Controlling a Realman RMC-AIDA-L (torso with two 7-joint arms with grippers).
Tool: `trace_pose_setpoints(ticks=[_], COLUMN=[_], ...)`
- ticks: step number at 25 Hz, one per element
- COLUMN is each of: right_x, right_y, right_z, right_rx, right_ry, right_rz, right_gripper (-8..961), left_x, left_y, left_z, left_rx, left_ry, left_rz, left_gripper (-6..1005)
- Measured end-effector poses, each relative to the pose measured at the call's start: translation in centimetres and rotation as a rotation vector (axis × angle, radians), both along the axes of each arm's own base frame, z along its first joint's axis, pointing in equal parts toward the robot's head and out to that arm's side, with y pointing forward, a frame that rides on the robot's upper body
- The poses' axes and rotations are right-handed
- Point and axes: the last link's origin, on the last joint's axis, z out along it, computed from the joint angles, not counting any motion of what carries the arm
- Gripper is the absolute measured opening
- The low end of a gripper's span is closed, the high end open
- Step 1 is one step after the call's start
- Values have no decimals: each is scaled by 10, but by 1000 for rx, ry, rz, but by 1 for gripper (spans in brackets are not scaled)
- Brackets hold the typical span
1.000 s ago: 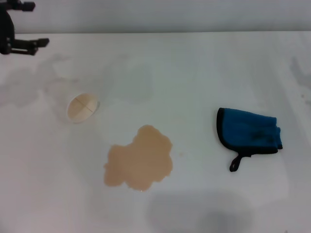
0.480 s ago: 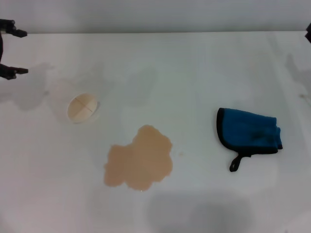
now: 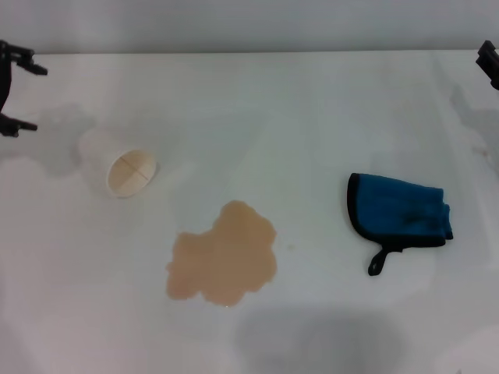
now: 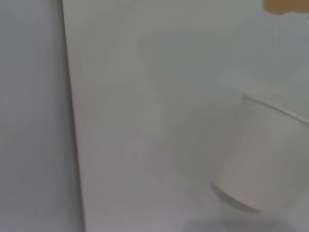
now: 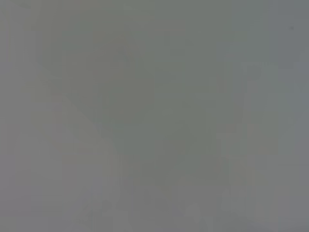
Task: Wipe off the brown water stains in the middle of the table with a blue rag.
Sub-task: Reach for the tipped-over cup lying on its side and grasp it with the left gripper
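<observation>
The brown water stains (image 3: pixel 224 265) form one tan puddle with a lobed outline in the middle of the white table (image 3: pixel 312 117). A corner of the puddle (image 4: pixel 287 5) also shows in the left wrist view. To the puddle's right the blue rag (image 3: pixel 401 212) lies flat, with black edging and its loop strap toward the front. At the far left edge my left gripper (image 3: pixel 22 95) hangs open and holds nothing, well away from the rag. Only a dark piece of my right gripper (image 3: pixel 490 62) shows at the far right edge, behind the rag.
A white paper cup (image 3: pixel 121 167) lies on its side left of the puddle, its beige inside facing the front; the left wrist view shows the cup (image 4: pixel 263 159) close by. The table's edge (image 4: pixel 72 121) runs past it. The right wrist view is plain grey.
My left gripper has dropped from the far left corner and slid outward to the left edge. A piece of my right gripper has come into view at the right edge. Rag, puddle and cup stay put.
</observation>
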Motion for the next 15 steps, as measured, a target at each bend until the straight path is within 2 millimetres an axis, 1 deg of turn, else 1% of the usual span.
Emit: trace_pose_setpoints(ticks=[5,8,13,15], right_x=[1,1,1,1], right_y=[1,2,2,3], right_z=[3,6,8,9], right_rx=[20,39,55,59], right_ry=[17,27,38,41], right_rz=[-7,-13,-19,-21], right_gripper=[872,872,872,872], left_x=[15,24,33,34], left_y=[7,9,1,-1], left_z=[-6,-16,-36,-41], left_rx=[-26,-61,-187,-216], left_ry=[17,40,96,132], left_rz=[-91,-136,-157,-164], left_gripper=[876,876,877,877])
